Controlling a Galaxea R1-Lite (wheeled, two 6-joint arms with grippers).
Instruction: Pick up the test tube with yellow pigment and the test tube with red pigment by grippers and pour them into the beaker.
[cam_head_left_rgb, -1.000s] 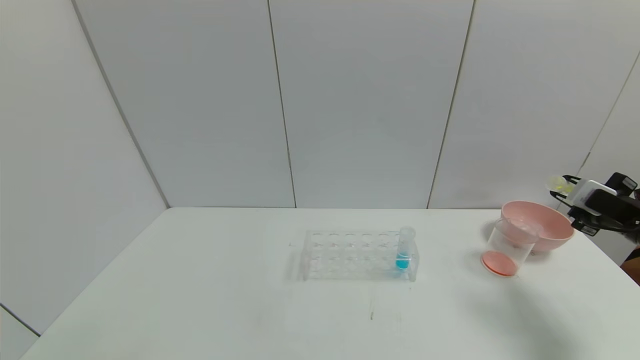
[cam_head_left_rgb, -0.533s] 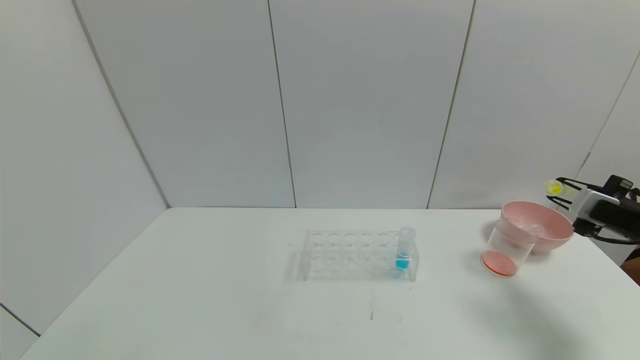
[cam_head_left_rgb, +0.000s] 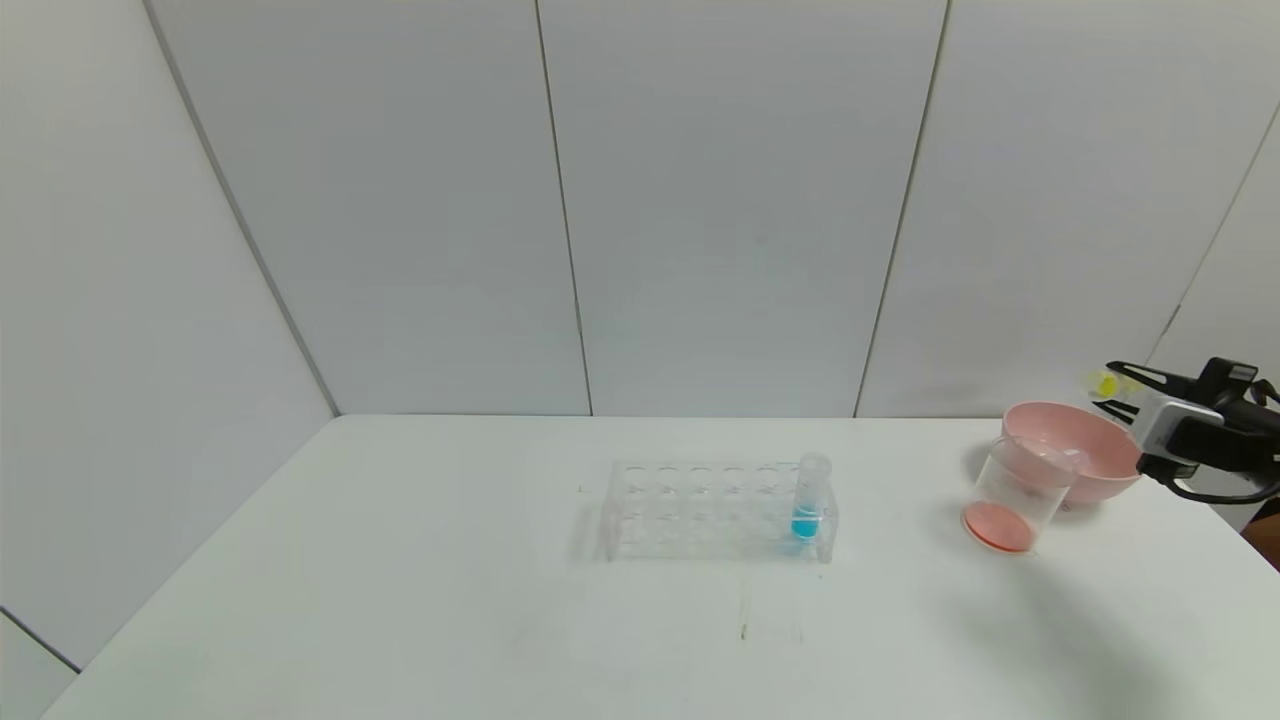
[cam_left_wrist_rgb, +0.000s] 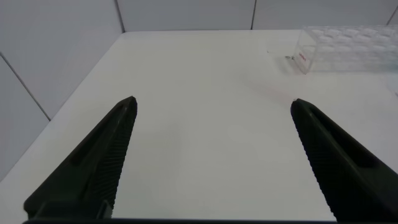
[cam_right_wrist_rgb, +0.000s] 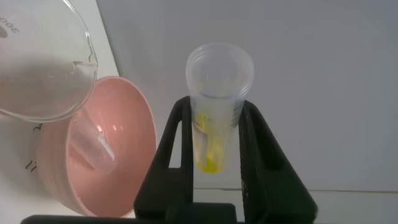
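White tabletop (cam_head_left_rgb: 400, 600) fills the near field of your head view; its near part carries only faint marks. Pale grey wall panels (cam_head_left_rgb: 720, 200) with thin vertical seams close the room behind and to both sides.

Your left gripper (cam_left_wrist_rgb: 214, 162) appears only in the left wrist view, well above the table's left part, with its two black fingers spread wide apart and nothing between them.

Mid-table you see one clear many-holed tube rack (cam_head_left_rgb: 715, 510). One tube of blue liquid (cam_head_left_rgb: 808, 500) stands upright in a hole at its right end.

To the right, well apart from the rack, one beaker (cam_head_left_rgb: 1015, 495) stands upright with an orange-red layer at its bottom. Just behind it, one pink bowl (cam_head_left_rgb: 1080, 450) sits near the table's right far corner. In the right wrist view, one empty clear tube (cam_right_wrist_rgb: 90, 149) lies tilted inside the bowl; you cannot tell whether it is the test tube with red pigment.

Farthest right, your right gripper (cam_head_left_rgb: 1125, 388) hangs above the bowl's far right rim. Its fingers are clamped on the test tube with yellow pigment (cam_right_wrist_rgb: 217, 106), which lies nearly level with yellow liquid along its inner wall. Nothing stands between this tube and the beaker except the bowl's rim.

Count: three tubes, one beaker, one bowl, one rack, two grippers.
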